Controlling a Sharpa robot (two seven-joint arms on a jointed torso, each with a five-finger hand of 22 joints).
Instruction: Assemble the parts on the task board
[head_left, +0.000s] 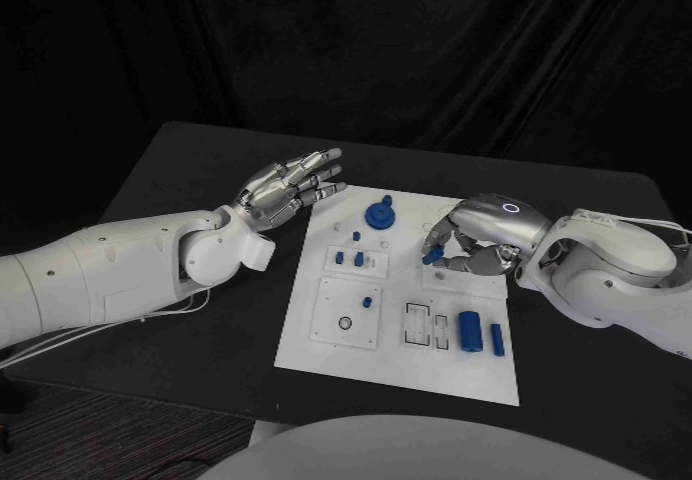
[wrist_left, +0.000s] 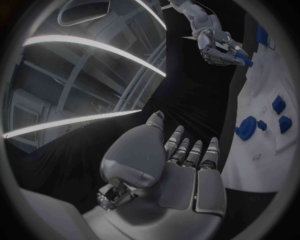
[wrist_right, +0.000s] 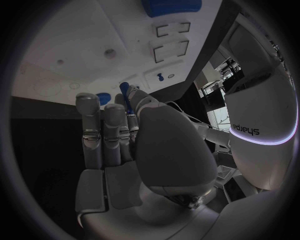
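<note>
Nearest on the flat white task board (head_left: 339, 355): two blue cylinder pegs on their sides, a fat one (head_left: 469, 331) and a slim one (head_left: 498, 339), at 5 o'clock. Mid-board at 9 o'clock, a small blue pin (head_left: 366, 301) on a raised white block, w/ two more little blue pegs (head_left: 349, 260) just beyond. Right hand (head_left: 470, 238) over the 3 o'clock edge, pinching a small blue peg (head_left: 431, 257) betw. thumb & fingertip. Round blue gear-like knob (head_left: 381, 216) at 12 o'clock. Left hand (head_left: 293, 184) farthest, off the board at 10 o'clock, fingers straight and apart, holding nothing
</note>
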